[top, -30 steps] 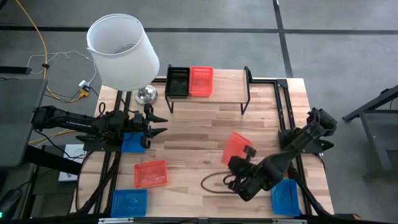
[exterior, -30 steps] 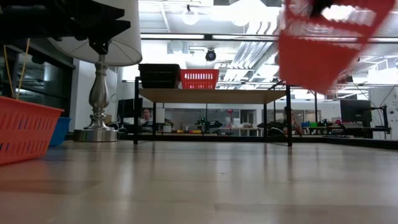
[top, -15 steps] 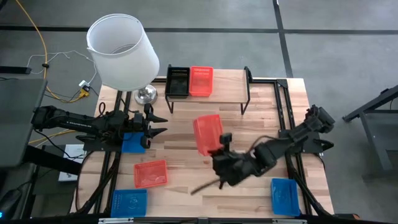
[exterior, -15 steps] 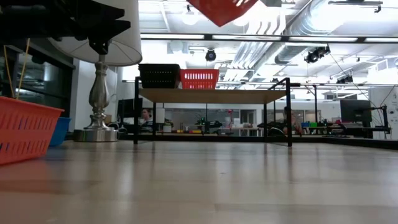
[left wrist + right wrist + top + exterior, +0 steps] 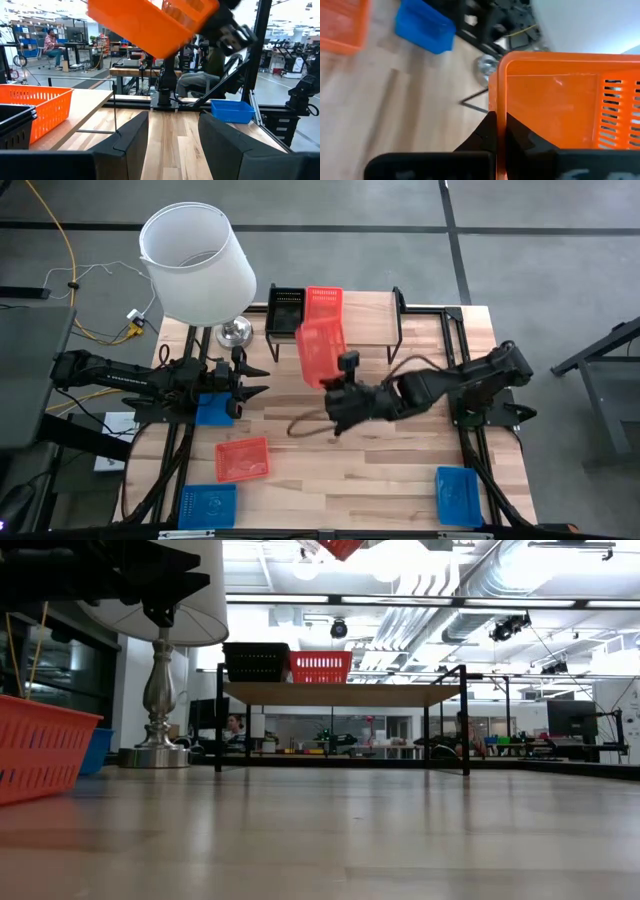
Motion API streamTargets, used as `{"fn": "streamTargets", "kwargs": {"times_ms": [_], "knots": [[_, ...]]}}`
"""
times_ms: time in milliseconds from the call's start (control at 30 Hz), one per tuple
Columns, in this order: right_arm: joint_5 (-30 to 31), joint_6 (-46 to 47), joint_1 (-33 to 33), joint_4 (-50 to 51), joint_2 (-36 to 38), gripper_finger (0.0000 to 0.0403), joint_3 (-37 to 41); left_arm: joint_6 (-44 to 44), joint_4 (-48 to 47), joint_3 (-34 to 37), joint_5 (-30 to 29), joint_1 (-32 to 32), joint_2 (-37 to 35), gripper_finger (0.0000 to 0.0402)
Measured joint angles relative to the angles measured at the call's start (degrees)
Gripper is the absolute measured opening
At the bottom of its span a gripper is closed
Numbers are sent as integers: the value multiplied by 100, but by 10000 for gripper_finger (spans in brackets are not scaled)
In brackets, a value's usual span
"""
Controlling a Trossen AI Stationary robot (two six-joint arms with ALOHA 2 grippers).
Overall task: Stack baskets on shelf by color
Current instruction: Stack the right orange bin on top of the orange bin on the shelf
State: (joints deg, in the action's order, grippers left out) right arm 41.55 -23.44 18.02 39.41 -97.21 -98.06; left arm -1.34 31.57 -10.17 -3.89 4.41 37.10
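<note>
My right gripper [image 5: 338,380] is shut on a red-orange basket [image 5: 320,350], held in the air just in front of the shelf [image 5: 365,320]. The basket also shows in the left wrist view [image 5: 150,22] and at the top of the low view [image 5: 340,546]. A black basket [image 5: 286,310] and a red-orange basket [image 5: 324,302] rest with their bottoms on the shelf's left end. My left gripper [image 5: 255,380] is open and empty at the table's left, over a blue basket [image 5: 213,409]. My right gripper pinches the red-orange basket's end wall at its rim [image 5: 499,102], one finger inside the basket and one outside. The fingers come from the table's near right side, at the basket's near end [image 5: 333,375]. The basket is lifted clear and tilted.
A white-shaded lamp [image 5: 197,262] stands at the far left beside the shelf. A red-orange basket [image 5: 242,459] and a blue basket [image 5: 207,505] lie at the near left, and another blue basket [image 5: 459,494] at the near right. The table's middle is bare wood.
My right gripper has carried the red-orange basket from the table's near right up and toward the far left, to just in front of the shelf's left end. The basket has turned about and stays lifted clear.
</note>
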Motion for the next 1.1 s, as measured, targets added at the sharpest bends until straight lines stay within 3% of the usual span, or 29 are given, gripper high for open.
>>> {"fn": "streamTargets", "kwargs": {"times_ms": [167, 333, 433, 667, 833, 1100], "knots": [[-29, -348, -596, -66, 0, 0, -224, -150, 178, -3, -316, 0, 2, 161], [-762, -622, -1265, -98, 0, 0, -193, -153, 192, -2, -566, 1, 0, 161], [-849, -851, -1577, -10, -7, 0, -116, -152, 162, -2, -576, 1, 1, 161], [-975, -118, -2282, -111, -83, 0, -48, -158, 166, -2, -576, 1, 2, 161], [-1335, -170, -2528, -128, -379, 0, -46, -160, 173, -2, -576, 1, 0, 161], [-1364, -359, -2704, -215, -734, 0, -44, -154, 168, -2, -576, 1, 2, 161]]}}
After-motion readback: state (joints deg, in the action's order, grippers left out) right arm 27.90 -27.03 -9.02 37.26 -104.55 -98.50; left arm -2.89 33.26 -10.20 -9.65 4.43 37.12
